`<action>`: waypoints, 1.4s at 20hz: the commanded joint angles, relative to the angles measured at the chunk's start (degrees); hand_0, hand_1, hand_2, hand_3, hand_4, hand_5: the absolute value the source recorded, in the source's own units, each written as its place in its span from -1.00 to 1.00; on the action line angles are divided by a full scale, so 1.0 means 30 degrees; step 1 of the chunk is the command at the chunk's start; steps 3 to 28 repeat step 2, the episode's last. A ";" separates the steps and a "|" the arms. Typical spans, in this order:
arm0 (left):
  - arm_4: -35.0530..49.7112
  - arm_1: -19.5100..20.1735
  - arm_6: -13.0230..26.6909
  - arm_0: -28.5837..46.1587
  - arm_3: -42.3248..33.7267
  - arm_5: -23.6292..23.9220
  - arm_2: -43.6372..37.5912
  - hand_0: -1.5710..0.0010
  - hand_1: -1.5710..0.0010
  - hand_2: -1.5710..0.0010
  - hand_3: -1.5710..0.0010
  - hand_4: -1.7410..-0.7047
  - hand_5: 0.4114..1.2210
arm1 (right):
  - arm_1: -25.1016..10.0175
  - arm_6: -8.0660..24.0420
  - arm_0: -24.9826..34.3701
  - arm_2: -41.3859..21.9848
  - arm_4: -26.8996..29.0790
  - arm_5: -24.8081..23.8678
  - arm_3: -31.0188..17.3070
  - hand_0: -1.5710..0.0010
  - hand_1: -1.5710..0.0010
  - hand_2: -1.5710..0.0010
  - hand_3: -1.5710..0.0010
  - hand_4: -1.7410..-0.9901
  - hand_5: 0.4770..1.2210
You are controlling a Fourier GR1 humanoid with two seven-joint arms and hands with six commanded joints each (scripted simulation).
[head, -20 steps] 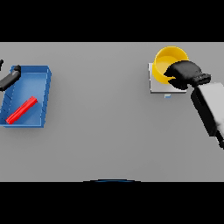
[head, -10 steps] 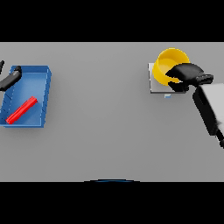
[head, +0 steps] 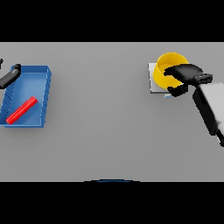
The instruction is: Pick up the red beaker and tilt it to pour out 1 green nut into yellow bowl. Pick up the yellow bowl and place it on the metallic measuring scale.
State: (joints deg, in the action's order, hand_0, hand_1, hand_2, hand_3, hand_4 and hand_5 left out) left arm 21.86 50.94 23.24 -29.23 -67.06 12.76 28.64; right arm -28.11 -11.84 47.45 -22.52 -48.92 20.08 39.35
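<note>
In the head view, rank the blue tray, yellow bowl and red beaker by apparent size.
1. Blue rectangular tray, largest.
2. Round yellow bowl, on the metallic scale.
3. Red beaker, lying in the tray, smallest.

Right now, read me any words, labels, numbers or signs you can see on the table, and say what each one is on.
None can be read.
Yellow bowl: plain, no marking.
Metallic measuring scale: no readable display or label.
Blue tray and the red stick in it: no text.
Right hand and left hand: no markings.
</note>
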 commanded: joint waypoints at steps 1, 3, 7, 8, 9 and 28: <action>-0.0068 -0.0134 -0.0039 -0.0092 0.0101 0.0022 0.0055 1.00 1.00 1.00 1.00 0.97 -0.30 | -0.0019 0.0104 -0.0112 0.0018 0.0059 0.0138 0.0099 0.94 0.90 0.84 0.62 -0.12 -0.21; -0.0016 0.0011 -0.0078 0.0001 -0.0179 0.0039 0.0019 1.00 1.00 1.00 1.00 0.97 -0.30 | -0.0023 0.0326 -0.0225 0.0048 0.0114 0.0274 0.0236 0.95 0.92 0.87 0.65 -0.12 -0.24; -0.0016 0.0011 -0.0078 0.0001 -0.0179 0.0039 0.0019 1.00 1.00 1.00 1.00 0.97 -0.30 | -0.0023 0.0326 -0.0225 0.0048 0.0114 0.0274 0.0236 0.95 0.92 0.87 0.65 -0.12 -0.24; -0.0016 0.0011 -0.0078 0.0001 -0.0179 0.0039 0.0019 1.00 1.00 1.00 1.00 0.97 -0.30 | -0.0023 0.0326 -0.0225 0.0048 0.0114 0.0274 0.0236 0.95 0.92 0.87 0.65 -0.12 -0.24; -0.0016 0.0011 -0.0078 0.0001 -0.0179 0.0039 0.0019 1.00 1.00 1.00 1.00 0.97 -0.30 | -0.0023 0.0326 -0.0225 0.0048 0.0114 0.0274 0.0236 0.95 0.92 0.87 0.65 -0.12 -0.24; -0.0016 0.0011 -0.0078 0.0001 -0.0179 0.0039 0.0019 1.00 1.00 1.00 1.00 0.97 -0.30 | -0.0023 0.0326 -0.0225 0.0048 0.0114 0.0274 0.0236 0.95 0.92 0.87 0.65 -0.12 -0.24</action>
